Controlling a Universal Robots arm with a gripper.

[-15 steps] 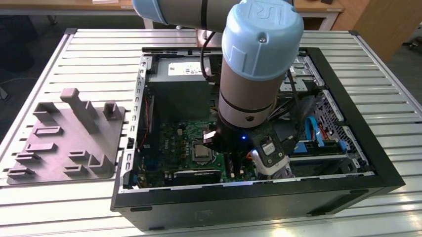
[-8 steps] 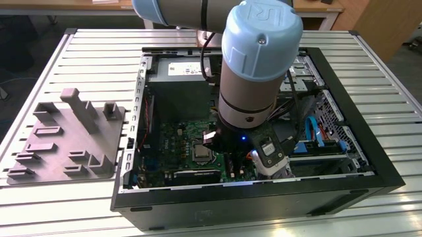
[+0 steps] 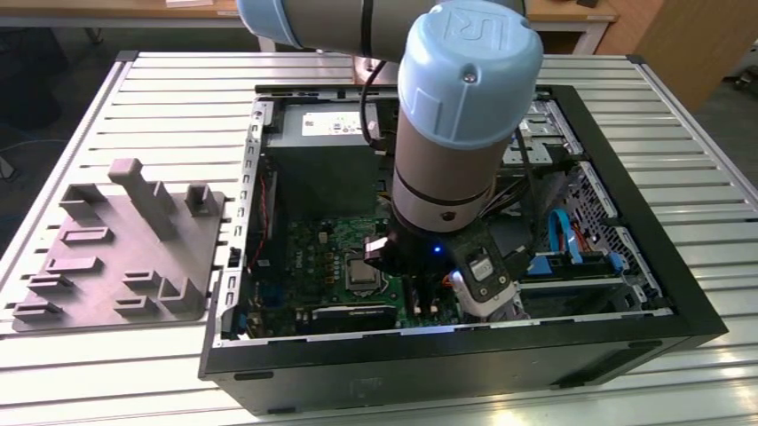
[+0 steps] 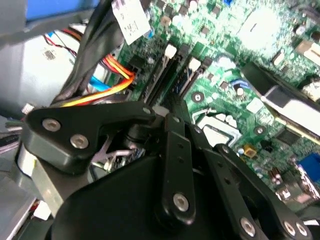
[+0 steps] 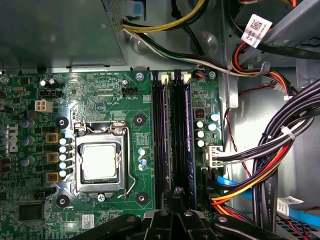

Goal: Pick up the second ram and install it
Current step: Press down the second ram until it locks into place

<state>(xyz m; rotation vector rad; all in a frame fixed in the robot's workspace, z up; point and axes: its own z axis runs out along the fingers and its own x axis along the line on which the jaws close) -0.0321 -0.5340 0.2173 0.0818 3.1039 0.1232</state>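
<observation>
My gripper (image 3: pixel 409 275) is down inside the open computer case (image 3: pixel 474 355), over the motherboard (image 5: pixel 100 90). In both wrist views its black fingers (image 5: pixel 177 192) are drawn together, so it is shut. The tips sit right over one end of the long black memory slots (image 5: pixel 160 135) beside the processor socket (image 5: pixel 100 160). The second ram (image 5: pixel 179 125) shows edge-on as a thin dark strip standing in the slot under the tips. I cannot tell whether the tips touch it. White slot latches (image 4: pixel 170 50) lie just beyond the fingers (image 4: pixel 165 120).
A grey plastic block (image 3: pixel 119 248) with slots and posts lies on the slatted table at the exterior view's left, with nothing on it. Bundled cables (image 5: pixel 270 165) crowd the case wall beside the slots. The power supply (image 3: pixel 319 124) fills the far end of the case.
</observation>
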